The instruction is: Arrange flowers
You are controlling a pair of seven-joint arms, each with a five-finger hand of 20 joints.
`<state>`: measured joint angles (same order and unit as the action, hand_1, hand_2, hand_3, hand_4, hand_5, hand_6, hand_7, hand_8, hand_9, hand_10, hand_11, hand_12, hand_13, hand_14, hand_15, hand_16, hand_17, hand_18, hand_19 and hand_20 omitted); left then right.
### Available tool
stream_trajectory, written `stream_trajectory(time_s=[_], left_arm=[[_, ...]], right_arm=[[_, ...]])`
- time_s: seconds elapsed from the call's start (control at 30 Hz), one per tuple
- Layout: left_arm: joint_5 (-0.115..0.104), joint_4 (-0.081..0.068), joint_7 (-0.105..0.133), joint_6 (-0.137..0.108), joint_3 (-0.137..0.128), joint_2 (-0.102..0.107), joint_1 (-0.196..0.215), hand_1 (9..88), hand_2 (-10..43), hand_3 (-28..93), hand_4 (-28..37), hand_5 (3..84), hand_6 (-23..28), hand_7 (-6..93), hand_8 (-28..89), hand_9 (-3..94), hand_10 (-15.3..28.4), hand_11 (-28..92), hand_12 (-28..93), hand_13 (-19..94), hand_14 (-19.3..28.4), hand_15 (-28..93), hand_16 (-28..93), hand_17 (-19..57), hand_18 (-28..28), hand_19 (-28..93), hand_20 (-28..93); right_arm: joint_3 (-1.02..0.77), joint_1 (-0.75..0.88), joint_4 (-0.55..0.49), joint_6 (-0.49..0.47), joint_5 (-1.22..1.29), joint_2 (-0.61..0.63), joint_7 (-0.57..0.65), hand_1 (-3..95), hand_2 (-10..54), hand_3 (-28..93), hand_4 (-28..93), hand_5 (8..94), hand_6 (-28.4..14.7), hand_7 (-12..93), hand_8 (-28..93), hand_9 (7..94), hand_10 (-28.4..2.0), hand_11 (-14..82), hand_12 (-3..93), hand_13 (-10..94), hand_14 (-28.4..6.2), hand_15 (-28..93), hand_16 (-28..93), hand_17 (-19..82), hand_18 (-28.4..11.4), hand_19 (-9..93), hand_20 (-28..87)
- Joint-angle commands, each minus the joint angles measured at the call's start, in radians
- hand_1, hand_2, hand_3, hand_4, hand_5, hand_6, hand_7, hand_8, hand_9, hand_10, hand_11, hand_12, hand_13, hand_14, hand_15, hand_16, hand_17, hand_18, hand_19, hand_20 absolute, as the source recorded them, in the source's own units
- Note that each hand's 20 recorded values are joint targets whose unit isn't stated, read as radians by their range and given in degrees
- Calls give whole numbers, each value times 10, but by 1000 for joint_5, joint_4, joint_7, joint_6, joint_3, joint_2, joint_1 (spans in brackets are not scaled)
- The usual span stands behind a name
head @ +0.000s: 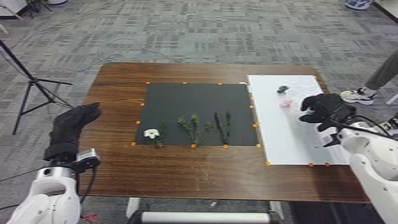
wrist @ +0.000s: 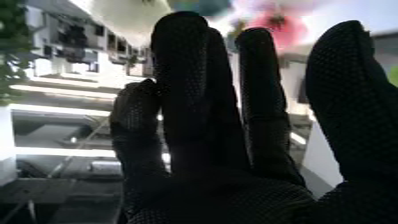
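In the head view, the left hand (head: 78, 116) is open beyond the black mat's left side. The right hand (head: 322, 107) is over the white board (head: 298, 145), just right of a pink flower (head: 286, 103); a small dark green item (head: 282, 89) lies farther back. Along the front part of the black mat (head: 191, 97) lie a white flower (head: 151, 133), leafy green stems (head: 191, 127) and thin dark stems (head: 223, 129). In the right wrist view, the right hand (wrist: 204, 115) has straight fingers, with a pink bloom (wrist: 277, 24) and a pale bloom (wrist: 124, 17) beyond their tips.
Orange markers line the mat and board on the brown table (head: 115, 172). A black tripod (head: 34, 80) stands on the floor to the left. A person's leg and shoe are past the table's right side.
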<state>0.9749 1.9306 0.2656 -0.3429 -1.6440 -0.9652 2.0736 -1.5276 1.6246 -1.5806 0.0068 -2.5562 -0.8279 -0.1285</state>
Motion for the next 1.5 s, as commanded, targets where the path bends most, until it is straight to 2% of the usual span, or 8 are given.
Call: stream_trajectory(time_s=[0.03,0.37,0.5,0.87,1.2,1.43,1.5], left_arm=[[6,12,11,3,1,-18,23,215,41,695,-283,533,4,186,-92,533,141,217,106,393,169,191,-24,53,96,44,145],[7,12,10,3,5,-20,18,215,39,696,-283,531,5,186,-92,533,140,217,106,394,169,192,-24,52,97,46,144],[7,10,9,10,8,-19,14,216,39,696,-283,531,5,185,-92,533,140,216,106,394,169,192,-24,52,97,46,144],[6,10,4,21,8,-18,8,216,38,695,-283,531,4,185,-92,533,141,216,106,394,169,192,-24,51,97,46,143],[7,15,1,32,5,-18,8,215,37,694,-283,531,1,187,-92,533,141,215,106,394,170,192,-24,51,98,46,143],[11,15,-12,40,4,-16,2,215,37,693,-283,531,3,185,-93,532,141,215,106,395,170,191,-24,51,98,47,143],[8,15,-13,40,4,-16,2,215,37,693,-283,531,3,185,-92,532,141,215,107,395,170,192,-24,51,98,47,143]], right_arm=[[-29,-4,37,-8,-33,-13,-11,374,-95,732,-283,559,31,359,-152,619,-120,188,194,710,-99,494,297,340,-219,782,562],[-28,-14,24,2,5,1,-9,372,-95,741,-282,552,31,362,-155,614,-120,184,191,708,-99,495,296,338,-218,782,563],[-26,-22,17,-4,7,8,-10,368,-95,743,-282,550,30,362,-155,610,-119,181,190,707,-99,495,295,337,-218,781,564],[-65,-3,39,-72,-45,-8,-38,355,-95,749,-282,533,29,362,-157,590,-122,170,188,697,-101,499,294,331,-220,778,565],[-62,8,57,-118,-74,-29,-65,355,-95,757,-283,512,25,361,-156,571,-124,167,188,687,-103,502,291,328,-219,772,563],[-47,26,55,-120,-49,-31,-46,426,-95,757,-280,508,25,367,-159,572,-124,180,192,694,-95,521,288,342,-208,768,556],[-30,31,59,-85,-8,-27,-13,464,-95,748,-280,509,28,378,-164,575,-124,192,195,701,-91,538,291,353,-203,771,554]])
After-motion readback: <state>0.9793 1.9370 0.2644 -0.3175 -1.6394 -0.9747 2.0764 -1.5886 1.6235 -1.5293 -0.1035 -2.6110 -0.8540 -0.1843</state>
